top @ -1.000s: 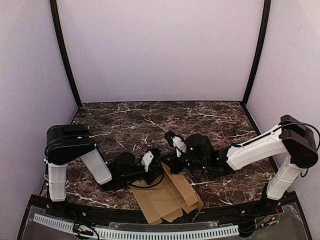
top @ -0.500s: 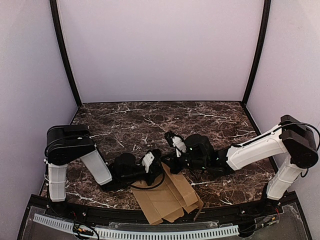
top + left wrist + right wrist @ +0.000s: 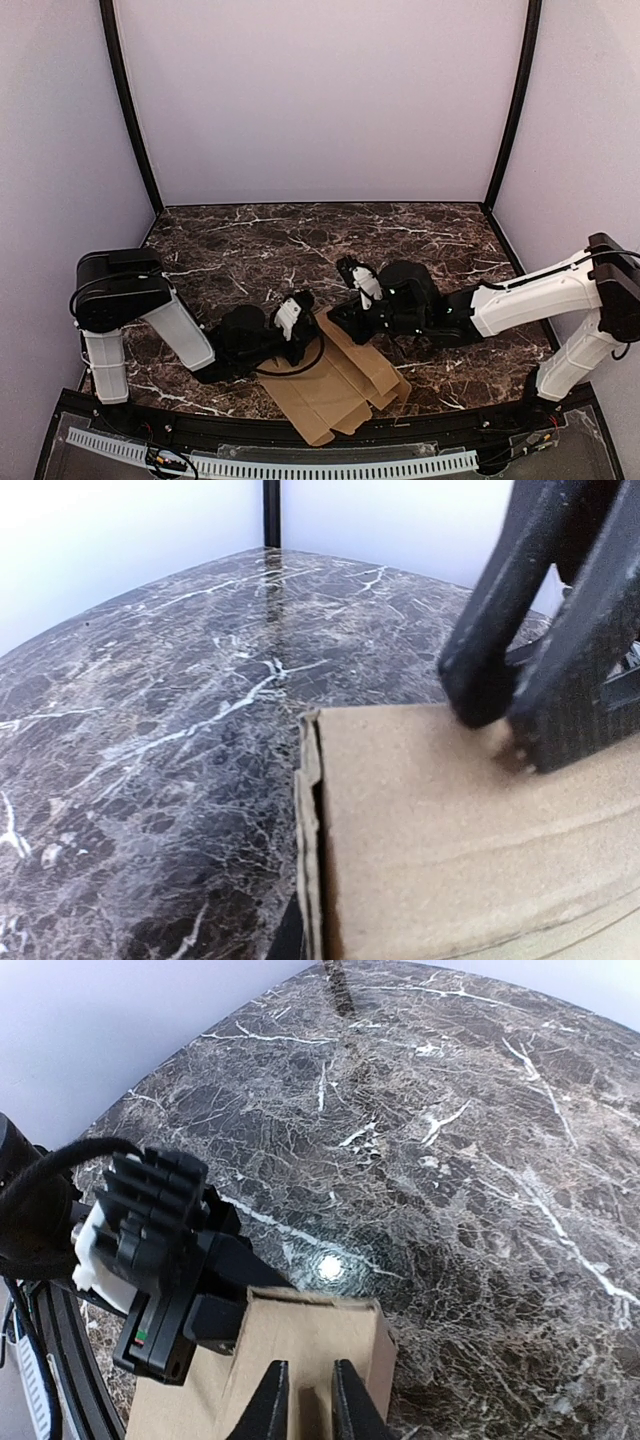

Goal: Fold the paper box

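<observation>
The paper box (image 3: 340, 390) is a partly folded brown cardboard blank lying on the dark marble table (image 3: 300, 250) near its front edge. My right gripper (image 3: 336, 316) reaches in from the right. In the right wrist view its fingers (image 3: 311, 1368) stand almost together, tips pressing on the box's raised far panel (image 3: 300, 1330). In the left wrist view those fingers (image 3: 500, 630) rest on the cardboard (image 3: 450, 840). My left gripper (image 3: 306, 330) meets the box's far left corner. Its black housing (image 3: 160, 1250) shows there, but its fingertips are hidden by the cardboard.
The table's front edge carries a black rail and a white slotted strip (image 3: 300, 465), just below the box. Pale walls and two black posts (image 3: 130, 110) close in the back and sides. A lamp glare (image 3: 330, 1267) shines on the marble beyond the box.
Both arms have shifted slightly: the left arm's elbow moved left and the right arm's elbow moved right. The box has turned a little and lies flatter at its right corner.
</observation>
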You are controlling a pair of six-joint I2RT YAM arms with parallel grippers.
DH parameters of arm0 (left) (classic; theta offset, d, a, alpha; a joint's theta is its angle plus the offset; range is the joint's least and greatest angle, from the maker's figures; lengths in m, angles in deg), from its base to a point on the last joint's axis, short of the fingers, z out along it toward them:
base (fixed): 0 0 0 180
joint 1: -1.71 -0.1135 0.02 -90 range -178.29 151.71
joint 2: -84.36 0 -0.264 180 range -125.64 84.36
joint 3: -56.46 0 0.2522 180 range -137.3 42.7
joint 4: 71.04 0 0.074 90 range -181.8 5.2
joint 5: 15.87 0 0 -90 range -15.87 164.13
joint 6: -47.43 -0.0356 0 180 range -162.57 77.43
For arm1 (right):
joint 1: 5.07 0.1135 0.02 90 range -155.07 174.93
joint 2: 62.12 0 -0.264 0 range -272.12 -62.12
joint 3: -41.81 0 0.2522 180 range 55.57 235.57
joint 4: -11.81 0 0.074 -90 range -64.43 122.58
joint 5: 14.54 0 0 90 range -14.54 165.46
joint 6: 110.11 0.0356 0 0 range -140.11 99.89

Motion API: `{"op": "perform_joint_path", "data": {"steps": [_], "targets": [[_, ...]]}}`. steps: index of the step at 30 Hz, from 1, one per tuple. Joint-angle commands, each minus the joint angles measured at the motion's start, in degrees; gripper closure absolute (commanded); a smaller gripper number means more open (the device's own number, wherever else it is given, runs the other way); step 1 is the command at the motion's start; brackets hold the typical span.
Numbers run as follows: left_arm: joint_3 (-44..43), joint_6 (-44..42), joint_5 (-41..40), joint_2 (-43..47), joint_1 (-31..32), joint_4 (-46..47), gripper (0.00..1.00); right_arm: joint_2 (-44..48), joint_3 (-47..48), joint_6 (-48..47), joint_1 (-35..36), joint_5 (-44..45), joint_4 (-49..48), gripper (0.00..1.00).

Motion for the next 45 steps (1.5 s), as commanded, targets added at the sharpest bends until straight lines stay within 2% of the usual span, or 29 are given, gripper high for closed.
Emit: {"op": "perform_joint_path", "data": {"steps": [1, 4, 8, 13, 17, 20, 23, 27, 34, 45], "targets": [[1.1, 0.4, -7.7, 5.0, 0.2, -1.7, 1.00, 5.4, -1.2, -1.9, 0.4, 3.4, 6.4, 0.80], [1.4, 1.9, -10.9, 6.4, 0.2, -4.3, 1.00, 9.0, -1.0, -2.6, 0.3, 3.4, 10.3, 0.74], [2.3, 5.1, -16.2, 8.5, 0.3, -6.6, 1.00, 13.8, -0.4, -3.3, 0.2, 3.7, 15.6, 0.73], [0.6, 11.3, -24.4, 11.1, 0.3, -17.8, 1.00, 17.5, 0.7, -3.2, -0.7, 1.9, 22.3, 0.73], [-0.8, 13.7, -28.2, 11.1, 1.2, -22.3, 1.00, 18.0, 2.0, -1.9, -1.6, 0.4, 27.2, 0.73], [-1.3, 14.3, -32.2, 10.7, 2.7, -23.4, 1.00, 17.6, 2.9, -0.5, -2.5, -0.4, 30.1, 0.76], [-2.0, 16.2, -36.7, 10.2, 4.2, -25.4, 1.00, 17.0, 3.3, 1.1, -3.2, -1.3, 31.8, 0.83], [-3.6, 19.4, -40.6, 9.5, 6.1, -29.5, 1.00, 15.2, 3.8, 3.3, -4.4, -2.2, 34.0, 0.99], [-4.6, 22.4, -44.2, 8.4, 8.6, -32.4, 1.00, 14.0, 2.5, 6.0, -5.9, 0.5, 36.0, 1.00], [-4.7, 27.1, -44.6, 9.9, 9.1, -36.8, 1.00, 10.3, 1.6, 8.2, -6.3, 2.2, 34.2, 1.00]]}}
